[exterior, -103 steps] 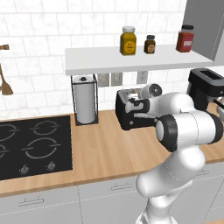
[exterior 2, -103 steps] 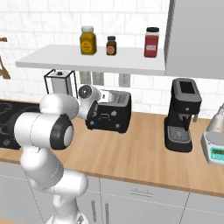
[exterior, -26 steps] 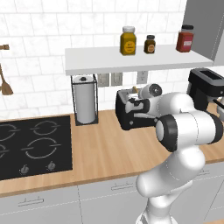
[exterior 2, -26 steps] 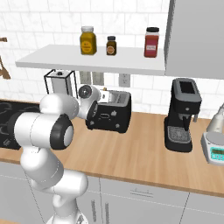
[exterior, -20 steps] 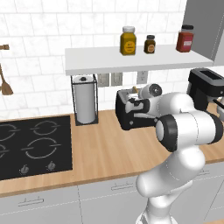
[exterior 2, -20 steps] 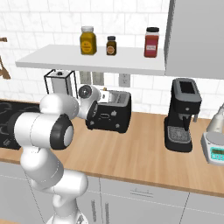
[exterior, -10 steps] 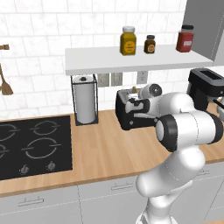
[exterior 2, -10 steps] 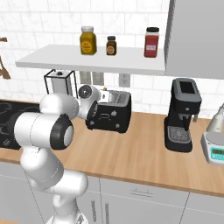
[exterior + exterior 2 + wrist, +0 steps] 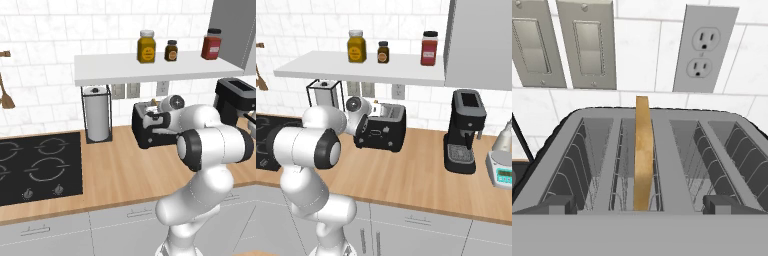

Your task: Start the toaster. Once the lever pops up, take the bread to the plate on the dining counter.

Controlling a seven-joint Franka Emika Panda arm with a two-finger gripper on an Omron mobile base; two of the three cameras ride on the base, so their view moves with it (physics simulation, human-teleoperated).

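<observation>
Hovering just above the toaster [image 9: 647,165] at the back edge of the worktop [image 9: 120,175], the claw [image 9: 640,205] has its fingers wide apart and holds nothing. The bread has popped up over the last seconds; the arm has just begun to move slightly. The bread [image 9: 643,155] stands upright in a slot, sticking up between the fingers, so I judge the grasp comes next.
</observation>
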